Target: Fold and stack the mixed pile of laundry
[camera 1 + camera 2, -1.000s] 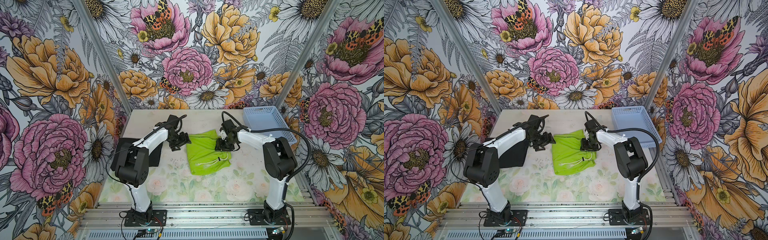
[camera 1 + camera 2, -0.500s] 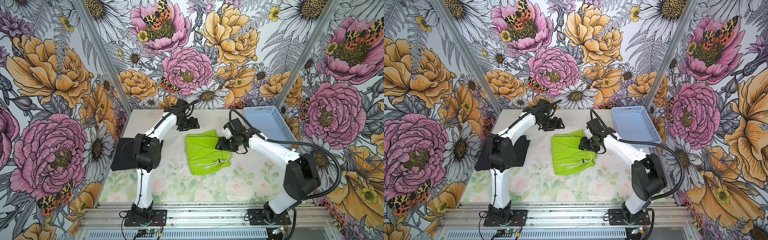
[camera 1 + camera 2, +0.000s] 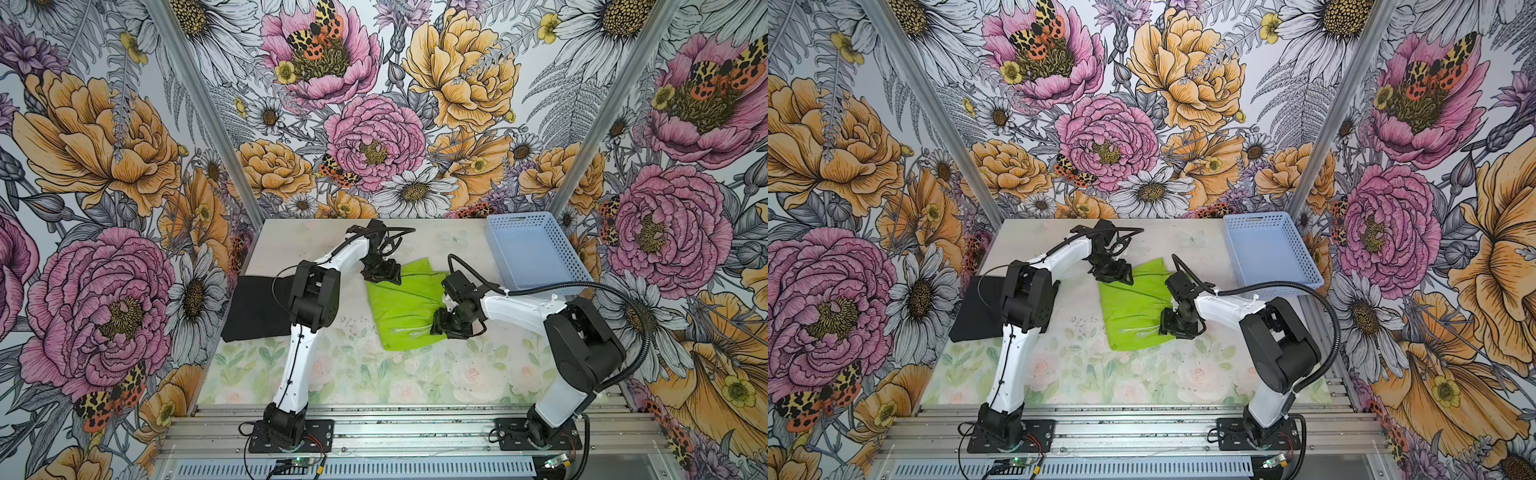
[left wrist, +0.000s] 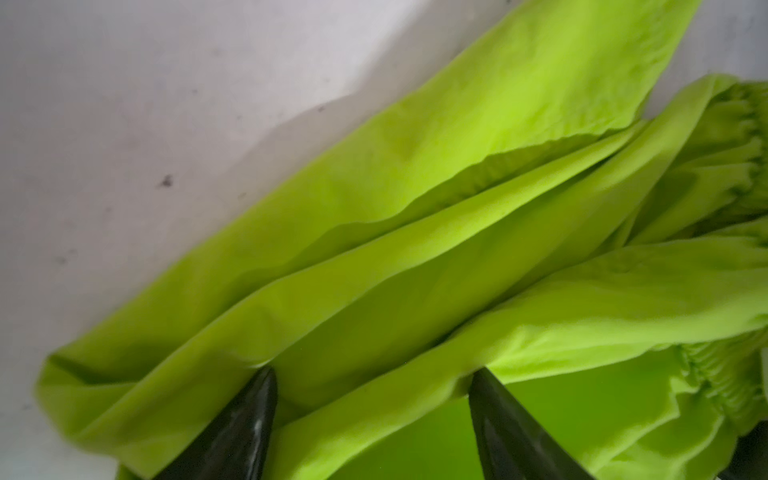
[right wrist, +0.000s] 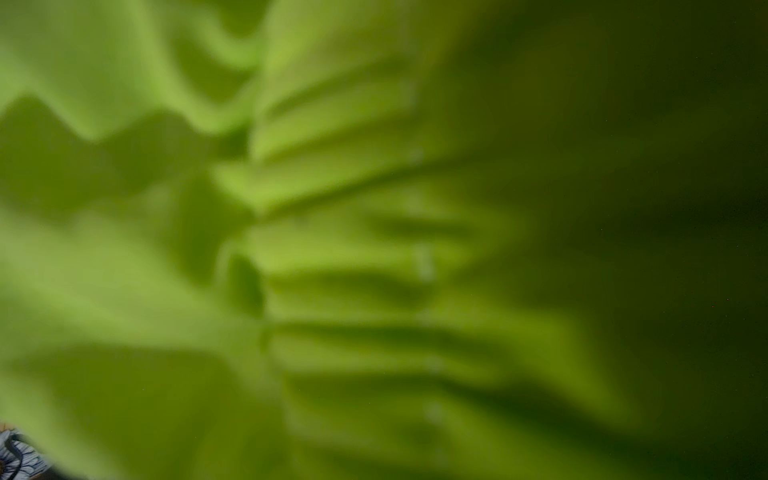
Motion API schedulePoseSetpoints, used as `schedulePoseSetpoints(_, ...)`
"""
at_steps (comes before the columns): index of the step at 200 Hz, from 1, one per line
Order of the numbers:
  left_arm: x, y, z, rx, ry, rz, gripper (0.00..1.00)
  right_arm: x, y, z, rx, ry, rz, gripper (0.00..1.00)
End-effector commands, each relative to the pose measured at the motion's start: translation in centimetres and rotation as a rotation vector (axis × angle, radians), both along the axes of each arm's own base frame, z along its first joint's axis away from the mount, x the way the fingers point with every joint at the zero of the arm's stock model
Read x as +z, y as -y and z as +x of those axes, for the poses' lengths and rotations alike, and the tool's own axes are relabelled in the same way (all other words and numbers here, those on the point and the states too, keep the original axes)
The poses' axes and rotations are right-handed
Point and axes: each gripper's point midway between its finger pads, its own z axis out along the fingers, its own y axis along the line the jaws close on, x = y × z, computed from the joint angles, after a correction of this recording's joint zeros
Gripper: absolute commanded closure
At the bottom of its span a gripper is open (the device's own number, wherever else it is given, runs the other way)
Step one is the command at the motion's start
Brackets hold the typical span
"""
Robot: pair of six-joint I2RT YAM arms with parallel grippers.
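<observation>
Top views, shorts: In both top views the lime-green shorts (image 3: 405,303) (image 3: 1133,307) lay folded on the middle of the floral surface (image 3: 374,374), with a white drawstring (image 3: 409,331) showing near their front edge.
Top views, T-shirt: The black T-shirt (image 3: 253,307) lay as a flat dark rectangle well to the left of the shorts, partly behind the left arm. It was probably set there as the base of the stack.
Top views, basket: The light-blue basket (image 3: 519,217) stood apart from the shorts, behind them and to their right.
Top views, hands: The left hand (image 3: 384,274) was down on the shorts' far left corner. The right hand (image 3: 446,324) was at their near right edge, beside the drawstring. Working opposite corners looked meant to keep the cloth taut for a fold or a carry.
Left wrist, hand: The two black fingers (image 4: 249,415) stood well apart, their tips pressed into the shorts (image 4: 457,166). A ridge of cloth ran between them, but nothing was pinched yet. Bare surface (image 4: 124,104) lay just past the hem.
Right wrist, hand: Blurred green shorts (image 5: 332,249) filled the lens and no fingers showed, so I could not tell how far it was open or whether it held anything.
</observation>
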Motion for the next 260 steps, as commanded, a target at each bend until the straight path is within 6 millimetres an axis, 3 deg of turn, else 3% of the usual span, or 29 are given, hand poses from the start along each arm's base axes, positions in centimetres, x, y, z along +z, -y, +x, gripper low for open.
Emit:
schedulePoseSetpoints(1, -1.1, -3.1, -1.6, 0.045, -0.069, 0.041, 0.28, 0.4, 1.2, 4.0, 0.044, 0.102, -0.034, 0.41)
schedulePoseSetpoints(32, -1.6, -5.4, -4.4, 0.12, -0.137, 0.02, 0.34, 0.5, 2.1, 7.0, 0.121, 0.113, -0.051, 0.4)
schedulePoseSetpoints(59, -2.4, -6.4, -9.0, 0.173, -0.22, -0.009, 0.36, 0.6, 1.9, 9.7, 0.193, 0.127, -0.051, 0.4)
schedulePoseSetpoints(96, -3.6, -6.0, -16.3, 0.26, -0.328, -0.062, 0.36, 1.3, 0.1, 13.2, 0.263, 0.157, -0.009, 0.41)
schedulePoseSetpoints(121, -4.6, -5.1, -21.5, 0.299, -0.403, -0.062, 0.36, 1.5, -0.8, 14.2, 0.301, 0.164, 0.008, 0.41)
schedulePoseSetpoints(144, -3.0, -4.6, -23.4, 0.318, -0.382, -0.075, 0.36, 2.1, -0.3, 14.0, 0.319, 0.159, -0.003, 0.4)
schedulePoseSetpoints(154, -1.9, -4.7, -22.8, 0.335, -0.342, -0.089, 0.33, 3.0, 0.0, 13.6, 0.315, 0.164, -0.003, 0.4)
schedulePoseSetpoints(169, 0.7, -4.9, -20.3, 0.365, -0.246, -0.121, 0.31, 4.8, 0.4, 13.2, 0.3, 0.183, 0.008, 0.4)
schedulePoseSetpoints(189, 5.2, -4.9, -15.1, 0.379, -0.071, -0.167, 0.25, 7.2, -0.1, 12.9, 0.275, 0.215, 0.053, 0.39)
schedulePoseSetpoints(214, 9.9, -3.6, -9.1, 0.305, 0.111, -0.216, 0.23, 9.0, -1.6, 13.6, 0.255, 0.247, 0.123, 0.39)
schedulePoseSetpoints(241, 10.9, -2.2, -4.5, 0.228, 0.17, -0.252, 0.24, 9.5, -3.4, 15.0, 0.241, 0.277, 0.162, 0.39)
schedulePoseSetpoints(243, 9.8, -2.2, -4.2, 0.226, 0.151, -0.242, 0.25, 9.6, -3.5, 15.2, 0.24, 0.278, 0.165, 0.39)
schedulePoseSetpoints(260, 8.1, -2.1, -2.8, 0.211, 0.13, -0.239, 0.3, 8.9, -4.4, 16.0, 0.229, 0.274, 0.166, 0.39)
